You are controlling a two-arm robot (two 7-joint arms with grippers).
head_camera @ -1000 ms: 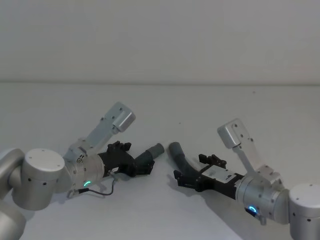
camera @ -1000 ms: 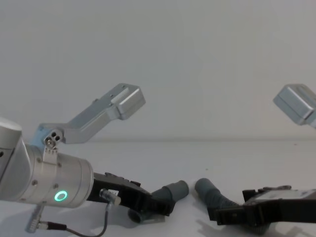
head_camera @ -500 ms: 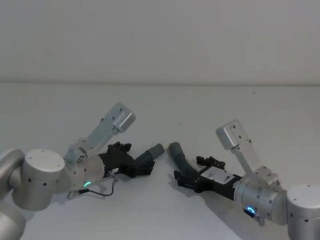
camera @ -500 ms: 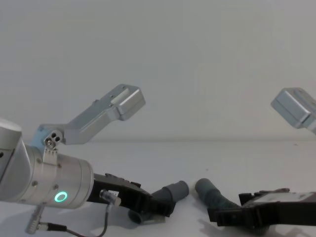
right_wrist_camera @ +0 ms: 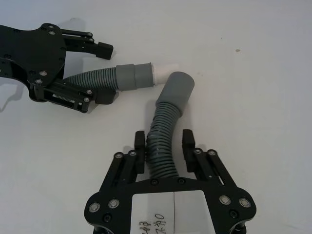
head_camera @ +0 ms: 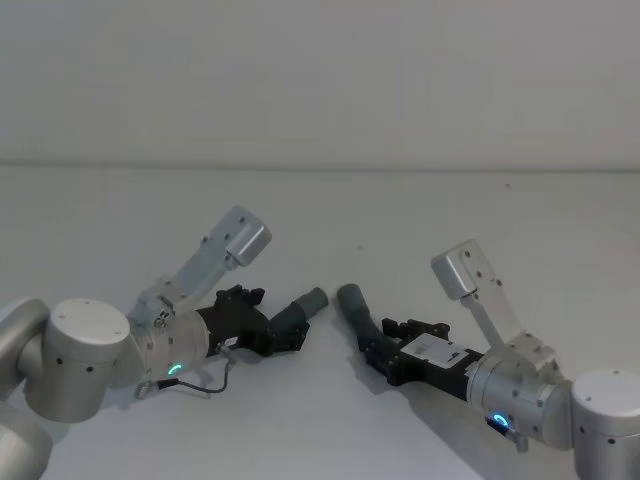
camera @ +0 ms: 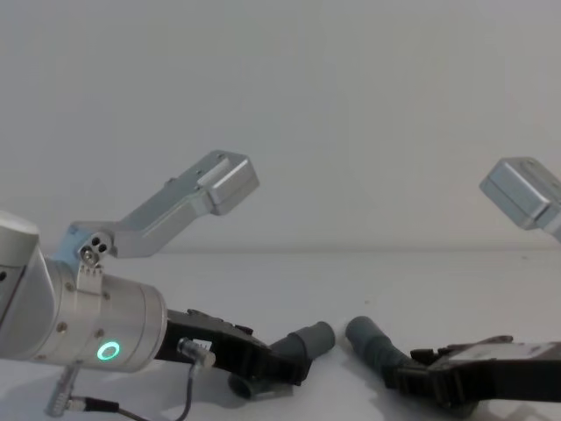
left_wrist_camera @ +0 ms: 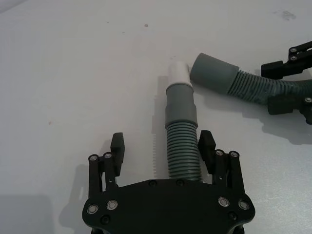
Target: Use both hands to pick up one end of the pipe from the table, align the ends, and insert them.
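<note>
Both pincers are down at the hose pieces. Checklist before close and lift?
1. Left pincer straddles the short hose piece: ok, the ribbed part sits between its fingers.
2. Left pincer clamped: not ok, it is open, with a clear gap on one side.
3. Right pincer straddles the curved hose piece: ok, ribs between its fingers.
4. Right pincer clamped: not ok, it is open with slim gaps.
5. White tip in line with the socket cuff: not ok, they are close but angled, and both pieces lie on the table.
6. Socket bore clear: cannot tell.
</note>
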